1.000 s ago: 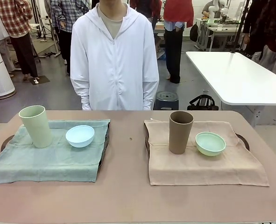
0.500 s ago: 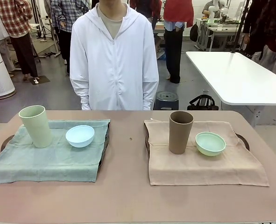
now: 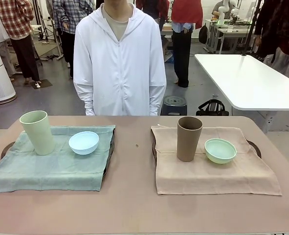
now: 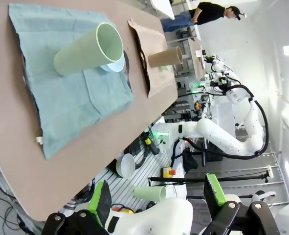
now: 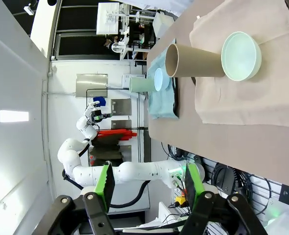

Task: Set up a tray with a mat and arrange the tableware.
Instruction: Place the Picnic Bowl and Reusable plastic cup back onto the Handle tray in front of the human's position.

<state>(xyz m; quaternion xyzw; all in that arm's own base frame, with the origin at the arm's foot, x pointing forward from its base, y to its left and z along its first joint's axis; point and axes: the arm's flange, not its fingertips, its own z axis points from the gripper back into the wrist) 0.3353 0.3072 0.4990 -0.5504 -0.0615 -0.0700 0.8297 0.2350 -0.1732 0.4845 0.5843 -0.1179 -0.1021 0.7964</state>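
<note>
On the left, a green mat covers a dark tray. A pale green tumbler and a light blue bowl stand on it. On the right, a beige mat lies over a second tray, with a brown tumbler and a mint green bowl. My left gripper hangs open off the table's edge, well away from the pale green tumbler and the green mat. My right gripper is also open and holds nothing, far from the brown tumbler and the mint bowl.
A person in a white hooded jacket stands at the far side with arms down. A strip of brown tabletop separates the two trays. Behind stand a white table, a stool and a black bag.
</note>
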